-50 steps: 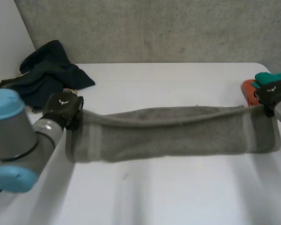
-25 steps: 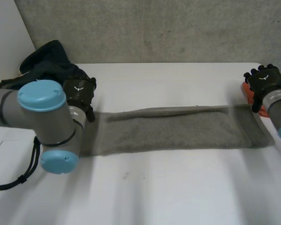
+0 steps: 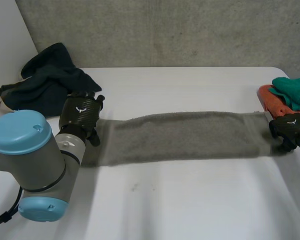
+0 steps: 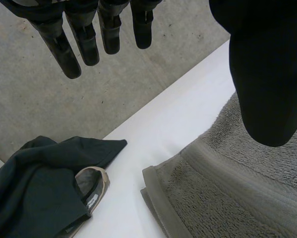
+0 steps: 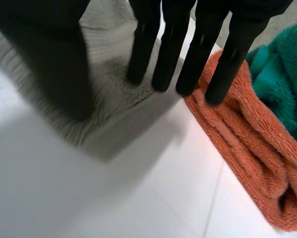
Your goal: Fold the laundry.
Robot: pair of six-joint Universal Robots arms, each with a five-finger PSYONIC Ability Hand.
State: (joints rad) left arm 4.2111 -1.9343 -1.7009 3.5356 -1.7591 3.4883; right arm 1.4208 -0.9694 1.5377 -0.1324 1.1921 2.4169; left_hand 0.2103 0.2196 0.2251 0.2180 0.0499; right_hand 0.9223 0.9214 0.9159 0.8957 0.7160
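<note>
Grey terry towel lay flat in one long strip across the white table. It ran from the left robot hand at one short end to the right robot hand at the other.

In the left wrist view, the left robot hand was wide open. Its fingers hung straight, well apart from the thumb, with nothing held between them. The towel's hemmed end and one corner lay flat on the table below the thumb. Whether the thumb touched the cloth could not be told.

In the right wrist view, the right robot hand was open too. Its fingers were straight and side by side, tips down on the towel's end edge. The outermost tip reached the edge of a folded orange towel. Its thumb stood apart from them over the grey cloth, pinching nothing.

A heap of dark garments sat at the table's far left corner, just beyond the left robot hand. A teal towel lay on the orange towel at the table's right edge.
</note>
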